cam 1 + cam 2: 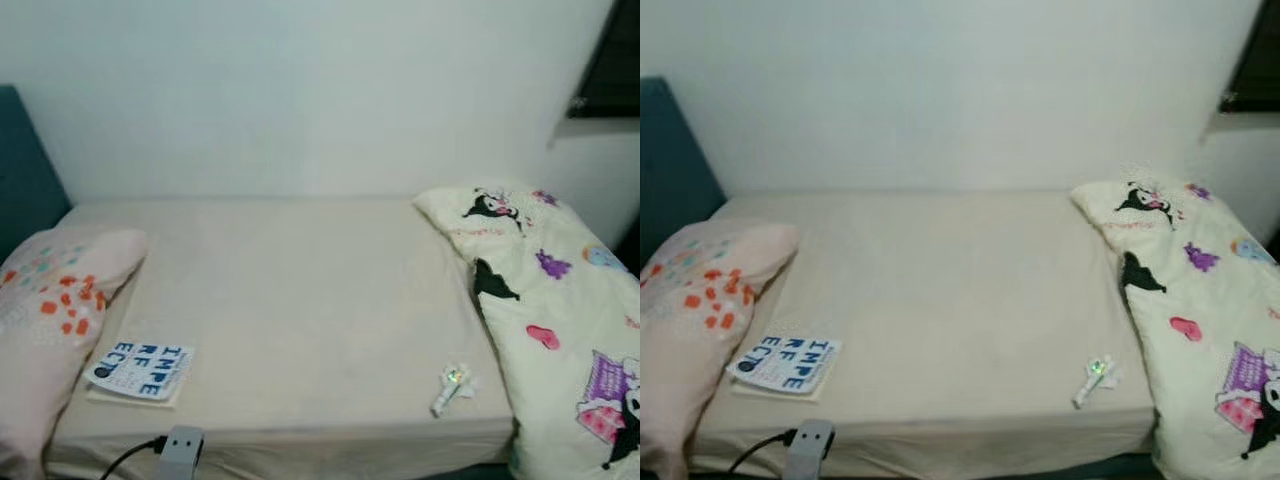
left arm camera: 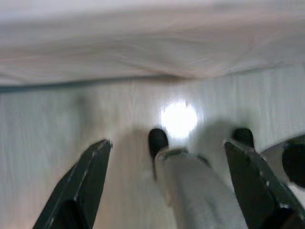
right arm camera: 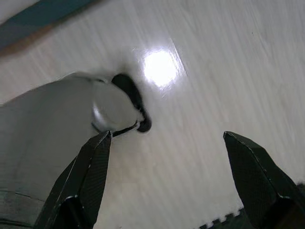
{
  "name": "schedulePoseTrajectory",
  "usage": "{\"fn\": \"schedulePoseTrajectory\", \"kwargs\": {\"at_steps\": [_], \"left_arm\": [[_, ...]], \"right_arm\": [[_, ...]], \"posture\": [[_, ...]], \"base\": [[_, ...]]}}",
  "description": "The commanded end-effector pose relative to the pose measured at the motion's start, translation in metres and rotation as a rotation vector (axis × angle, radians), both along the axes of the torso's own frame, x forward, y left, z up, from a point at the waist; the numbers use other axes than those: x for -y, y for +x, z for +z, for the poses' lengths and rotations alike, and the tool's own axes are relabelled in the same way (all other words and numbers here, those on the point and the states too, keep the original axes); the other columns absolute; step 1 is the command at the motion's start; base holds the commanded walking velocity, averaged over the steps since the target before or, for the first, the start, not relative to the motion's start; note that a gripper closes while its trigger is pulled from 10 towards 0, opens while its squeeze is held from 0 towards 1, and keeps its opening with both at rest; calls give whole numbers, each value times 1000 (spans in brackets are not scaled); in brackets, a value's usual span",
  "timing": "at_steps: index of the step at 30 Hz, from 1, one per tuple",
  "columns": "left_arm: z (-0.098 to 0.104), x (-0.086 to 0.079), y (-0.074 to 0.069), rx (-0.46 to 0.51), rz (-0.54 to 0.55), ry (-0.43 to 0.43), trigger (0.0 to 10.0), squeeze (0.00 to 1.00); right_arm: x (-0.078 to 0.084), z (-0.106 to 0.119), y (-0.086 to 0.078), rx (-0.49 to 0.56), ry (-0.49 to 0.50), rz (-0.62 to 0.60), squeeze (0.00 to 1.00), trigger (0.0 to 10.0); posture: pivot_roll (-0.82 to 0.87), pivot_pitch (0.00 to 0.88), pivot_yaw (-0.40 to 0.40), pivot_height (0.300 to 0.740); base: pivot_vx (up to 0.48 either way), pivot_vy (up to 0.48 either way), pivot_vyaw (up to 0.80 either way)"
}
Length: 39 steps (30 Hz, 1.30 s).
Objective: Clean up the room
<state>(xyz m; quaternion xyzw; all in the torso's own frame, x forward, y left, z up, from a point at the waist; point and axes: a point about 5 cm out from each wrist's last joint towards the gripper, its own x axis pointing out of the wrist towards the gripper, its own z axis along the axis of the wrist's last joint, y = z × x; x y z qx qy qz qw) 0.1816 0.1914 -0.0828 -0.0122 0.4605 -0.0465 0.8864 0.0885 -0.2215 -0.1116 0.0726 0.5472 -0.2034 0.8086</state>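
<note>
Left eye view: bed [image 1: 300,300] bears booklet [image 1: 140,370], small toy [image 1: 452,385]

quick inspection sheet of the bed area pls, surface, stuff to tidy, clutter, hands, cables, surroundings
surface: bed with a bare cream sheet
job's things: booklet near the front left corner; small white toy near the front right
clutter: floral pillow at left; cartoon quilt at right
hands: left hand and right hand both open, over pale floor
cables: grey part of own left arm with black cable at front edge
surroundings: white wall; blue headboard at left
</note>
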Motion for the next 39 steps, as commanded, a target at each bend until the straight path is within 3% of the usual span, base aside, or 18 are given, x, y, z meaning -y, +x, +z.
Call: {"fn": "schedulePoseTrajectory", "kwargs": {"at_steps": [1,5,10,12,13,16,20,24,29,31,33,39], "left_arm": [[-1,2,-1,-8,-2,-4,10000,0],[1,4,3,5,7,-11,10000,0],[7,8,16,53,18,-33,10000,0],[13,10,27,91,28,-52,10000,0],[13,10,27,91,28,-52,10000,0],[22,14,42,142,31,-74,10000,0],[31,20,57,201,49,-113,10000,0],[38,24,65,239,62,-147,10000,0],[69,31,102,411,59,-197,10000,0],[69,31,102,411,59,-197,10000,0],[79,29,112,458,61,-189,10000,0],[89,28,120,516,14,-157,10000,0]], "right_arm": [[0,3,12,46,-10,25,0,10000],[4,7,22,87,-36,63,0,10000],[13,18,46,178,-102,139,0,10000],[42,39,79,265,-149,145,0,10000],[42,39,79,265,-149,145,0,10000],[61,65,115,366,-196,134,0,10000],[57,84,145,470,-210,124,0,10000],[52,88,153,505,-202,124,0,10000],[41,111,183,660,-118,153,0,10000],[41,111,183,660,-118,153,0,10000],[39,120,193,707,-101,186,0,10000],[34,136,208,773,-95,255,0,10000]], "posture": [[-44,0,32,740],[-44,0,32,740],[-44,0,31,740],[-43,0,30,740],[-43,0,30,740],[-39,0,24,740],[-45,0,24,740],[-46,0,25,740],[-49,0,16,730],[-49,0,16,730],[-48,0,14,720],[-51,0,10,705]], "base": [[0,-480,0],[0,-480,0],[0,-480,407],[0,-480,712],[0,-480,712],[0,-480,710],[0,-480,0],[0,-480,0],[0,-214,0],[0,0,0],[0,0,0],[0,0,0]]}}
